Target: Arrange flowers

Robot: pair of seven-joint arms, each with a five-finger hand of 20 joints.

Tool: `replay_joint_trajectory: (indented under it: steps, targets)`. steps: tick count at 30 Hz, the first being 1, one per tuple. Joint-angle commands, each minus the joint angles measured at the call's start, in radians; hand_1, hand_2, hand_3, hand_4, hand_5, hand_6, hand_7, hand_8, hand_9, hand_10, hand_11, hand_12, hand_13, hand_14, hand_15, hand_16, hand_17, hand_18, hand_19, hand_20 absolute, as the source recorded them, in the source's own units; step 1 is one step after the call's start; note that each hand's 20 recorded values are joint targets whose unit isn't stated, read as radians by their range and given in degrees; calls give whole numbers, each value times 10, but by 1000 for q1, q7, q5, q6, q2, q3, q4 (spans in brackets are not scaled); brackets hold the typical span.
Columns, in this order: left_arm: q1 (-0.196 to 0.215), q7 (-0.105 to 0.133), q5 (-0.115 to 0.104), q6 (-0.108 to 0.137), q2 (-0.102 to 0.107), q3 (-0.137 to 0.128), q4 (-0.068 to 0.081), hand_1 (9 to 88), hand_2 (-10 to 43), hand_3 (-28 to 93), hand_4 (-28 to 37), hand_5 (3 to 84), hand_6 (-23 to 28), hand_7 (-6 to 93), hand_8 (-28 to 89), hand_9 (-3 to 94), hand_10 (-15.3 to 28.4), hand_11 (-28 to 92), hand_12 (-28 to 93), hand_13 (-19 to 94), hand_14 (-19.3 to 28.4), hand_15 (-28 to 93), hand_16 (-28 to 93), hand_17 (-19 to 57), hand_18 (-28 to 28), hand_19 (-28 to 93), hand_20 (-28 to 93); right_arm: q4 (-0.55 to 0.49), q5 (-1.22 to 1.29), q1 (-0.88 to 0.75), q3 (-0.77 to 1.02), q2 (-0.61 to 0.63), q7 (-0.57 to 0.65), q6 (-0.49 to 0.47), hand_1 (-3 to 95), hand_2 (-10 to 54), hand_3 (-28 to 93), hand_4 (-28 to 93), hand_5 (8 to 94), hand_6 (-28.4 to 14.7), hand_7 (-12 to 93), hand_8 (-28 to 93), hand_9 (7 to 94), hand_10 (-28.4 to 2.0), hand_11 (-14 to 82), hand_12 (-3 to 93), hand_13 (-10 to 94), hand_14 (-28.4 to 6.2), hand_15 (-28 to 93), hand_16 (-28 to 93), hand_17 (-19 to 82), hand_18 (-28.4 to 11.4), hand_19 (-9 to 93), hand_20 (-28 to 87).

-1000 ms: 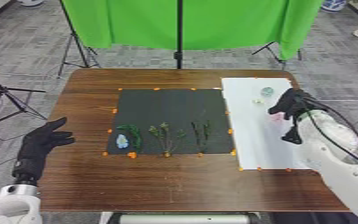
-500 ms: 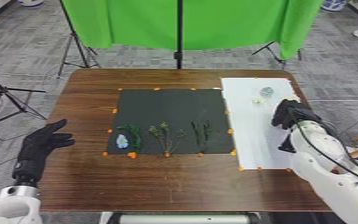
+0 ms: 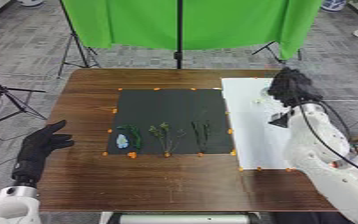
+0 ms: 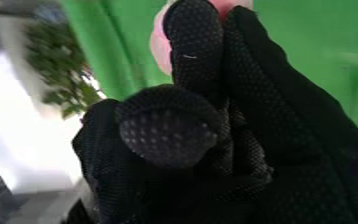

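Above the far right of the white sheet point(image 3: 246, 130) is my right hand point(image 3: 293, 89). In the right wrist view, pink petals of a flower point(image 4: 162, 51) show behind the fingers of my right hand point(image 4: 246, 115), which is shut on that flower; its stem is hidden. A small pale flower point(image 3: 257, 101) lies on the sheet, and a pale green one beyond it is partly covered. On the black mat point(image 3: 171, 107) lie a light blue flower point(image 3: 122, 141), a curved green sprig point(image 3: 135, 136), thin branching stems point(image 3: 165, 135) and dark green stems point(image 3: 201, 134). My left hand point(image 3: 42, 145) stays open over the table's left edge.
Orange markers edge the mat and the sheet on the brown table point(image 3: 158, 185). A green cloth point(image 3: 140, 25) hangs beyond the table, with black stands point(image 3: 179, 55) around it.
My right hand has gone from beside the pink flower on the sheet to farther forward and higher, and the flower has left its place with it. The left hand has hardly moved.
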Motion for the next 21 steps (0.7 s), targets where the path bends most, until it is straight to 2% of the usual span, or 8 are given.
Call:
replay_joint_trajectory:
  steps: [1, 4, 10, 18, 19, 21]
  targets:
    - [-11, -15, 2, -20, 7, 23, 11, 218, 192, 635, -283, 471, 45, 103, -63, 534, 164, 270, 141, 484, 213, 340, -23, 128, 156, 239, 222, 31, 108, 379, -186, -244, -178, 171, 629, -95, 565, -140, 805, -27, 218, 131, 931, -91, 109, 441, 937, -1, 545, 379, 650, -125, 932, 529]
    - [-34, -14, 2, -27, 11, 39, 22, 216, 193, 634, -283, 471, 46, 103, -63, 534, 164, 270, 141, 483, 214, 340, -24, 127, 157, 240, 223, 86, 141, 441, -278, -349, -208, 143, 627, -95, 566, -142, 805, -25, 222, 132, 931, -92, 113, 442, 937, -2, 548, 380, 650, -125, 932, 535]
    - [-51, -1, 3, -25, 13, 55, 30, 212, 195, 633, -283, 472, 46, 103, -63, 534, 164, 270, 141, 483, 214, 341, -23, 127, 158, 241, 222, 237, 333, 520, -419, -519, -262, 51, 622, -95, 571, -144, 801, -24, 228, 129, 929, -92, 117, 440, 937, 0, 550, 383, 650, -126, 932, 545]
    - [-65, 17, -8, -12, 14, 65, 41, 205, 208, 627, -283, 473, 46, 106, -63, 535, 164, 271, 141, 483, 214, 341, -23, 128, 157, 240, 222, 383, 403, 549, -538, -642, -241, -24, 618, -95, 576, -149, 796, -22, 236, 124, 924, -90, 123, 433, 935, -2, 557, 384, 650, -127, 932, 552]
    - [-60, 19, -8, -4, 13, 66, 37, 204, 212, 625, -283, 475, 46, 107, -63, 535, 164, 270, 141, 485, 214, 341, -23, 132, 158, 249, 227, 393, 398, 548, -551, -652, -238, -37, 618, -95, 577, -150, 795, -22, 236, 124, 924, -90, 123, 433, 935, -3, 557, 384, 650, -126, 932, 552]
    - [-74, 20, -10, -1, 11, 74, 43, 205, 222, 621, -283, 476, 47, 107, -63, 536, 164, 270, 142, 489, 215, 346, -22, 137, 161, 274, 242, 407, 404, 541, -570, -664, -229, -67, 618, -95, 577, -151, 794, -23, 237, 123, 923, -89, 122, 431, 933, -2, 559, 385, 650, -126, 932, 553]
